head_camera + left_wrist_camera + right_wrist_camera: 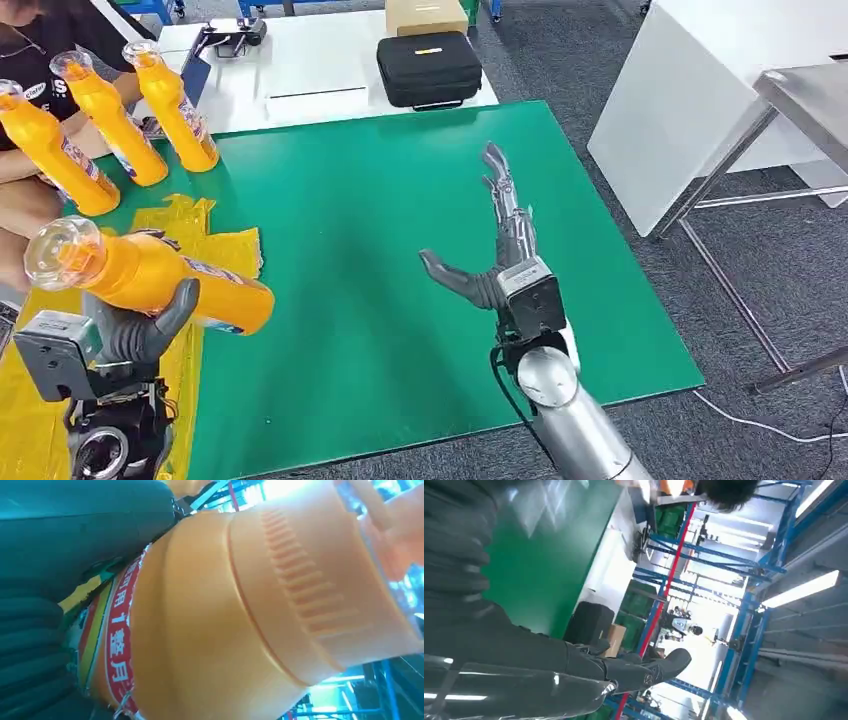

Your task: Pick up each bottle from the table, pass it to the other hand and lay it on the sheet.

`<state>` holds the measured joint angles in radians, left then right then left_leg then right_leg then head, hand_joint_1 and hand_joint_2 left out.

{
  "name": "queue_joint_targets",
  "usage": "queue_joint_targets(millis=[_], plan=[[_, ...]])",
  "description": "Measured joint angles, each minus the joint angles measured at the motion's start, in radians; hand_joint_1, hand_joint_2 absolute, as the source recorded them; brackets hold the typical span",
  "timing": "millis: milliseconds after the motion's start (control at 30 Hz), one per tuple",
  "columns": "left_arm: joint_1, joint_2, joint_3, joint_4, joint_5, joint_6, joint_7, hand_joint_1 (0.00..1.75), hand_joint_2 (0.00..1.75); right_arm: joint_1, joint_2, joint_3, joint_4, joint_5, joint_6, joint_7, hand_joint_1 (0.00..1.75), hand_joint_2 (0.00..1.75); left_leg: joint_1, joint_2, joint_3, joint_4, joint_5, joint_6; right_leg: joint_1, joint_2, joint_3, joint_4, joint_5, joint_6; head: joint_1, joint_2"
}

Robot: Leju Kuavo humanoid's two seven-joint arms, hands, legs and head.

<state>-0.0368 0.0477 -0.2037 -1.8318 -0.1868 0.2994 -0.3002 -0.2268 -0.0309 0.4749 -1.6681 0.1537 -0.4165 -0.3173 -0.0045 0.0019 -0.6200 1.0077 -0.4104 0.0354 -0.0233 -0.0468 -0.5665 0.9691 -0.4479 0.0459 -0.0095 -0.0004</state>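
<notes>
My left hand [140, 325] grips an orange bottle [150, 272] with a clear cap, held on its side above the yellow sheet [215, 245] at the table's left. Close up in the left wrist view, the orange bottle [240, 615] shows its ribbed shoulder and red label against my left hand [45, 630]. Three more orange bottles [110, 120] stand upright at the far left of the green table [400, 200]. My right hand [500, 250] hovers over the table's middle, fingers stretched forward and thumb out to the left, holding nothing. In the right wrist view, my right hand [574, 665] is spread open.
A person [20, 60] sits at the far left behind the standing bottles. A black case [430, 68] and a cardboard box [425, 15] lie on a white table beyond. A white table and a metal frame [760, 150] stand to the right.
</notes>
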Motion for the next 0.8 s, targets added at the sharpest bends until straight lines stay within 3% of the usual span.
queue_joint_targets(millis=[100, 233, 400, 567, 800], plan=[[-0.001, 0.000, 0.000, 0.000, -0.168, 0.070, 0.005, 1.75, 1.75, 0.013, -0.004, -0.010, -0.024, 0.007, -0.022, -0.021, 0.00, 1.75, 0.000, 0.000, 0.000, 0.000, 0.000, 0.000, 0.000, 0.000, 0.000, 0.000, 0.000, 0.000, 0.000, 0.000], [-0.022, 0.014, 0.000, 0.031, -0.793, 0.180, 0.103, 1.75, 1.75, 0.023, -0.013, -0.015, -0.078, 0.006, -0.022, -0.034, 0.00, 1.75, 0.000, 0.000, 0.000, 0.000, 0.000, 0.000, 0.000, 0.000, 0.000, 0.000, 0.000, 0.000, 0.000, 0.000], [-0.077, 0.057, -0.007, 0.161, -1.317, 0.120, 0.268, 1.75, 1.75, 0.034, -0.021, -0.015, -0.167, -0.080, 0.075, -0.034, 0.00, 1.75, 0.000, 0.000, 0.000, 0.000, 0.000, 0.000, 0.000, 0.000, -0.001, 0.000, 0.000, 0.000, 0.000, 0.000], [-0.219, 0.164, -0.130, 0.372, -1.376, 0.041, 0.405, 1.75, 1.75, 0.061, -0.034, -0.017, -0.257, -0.160, 0.186, -0.034, 0.00, 1.75, 0.001, 0.000, 0.001, 0.000, 0.001, -0.001, 0.001, 0.000, -0.002, 0.000, 0.000, 0.000, -0.001, 0.000], [-0.433, 0.191, -0.270, 0.736, -1.380, -0.005, 0.319, 1.75, 1.75, 0.119, -0.079, -0.038, -0.294, -0.254, 0.259, -0.064, 0.00, 1.75, -0.001, 0.002, 0.001, 0.000, 0.001, 0.000, -0.001, 0.002, 0.000, 0.000, 0.001, 0.000, 0.000, 0.000]])
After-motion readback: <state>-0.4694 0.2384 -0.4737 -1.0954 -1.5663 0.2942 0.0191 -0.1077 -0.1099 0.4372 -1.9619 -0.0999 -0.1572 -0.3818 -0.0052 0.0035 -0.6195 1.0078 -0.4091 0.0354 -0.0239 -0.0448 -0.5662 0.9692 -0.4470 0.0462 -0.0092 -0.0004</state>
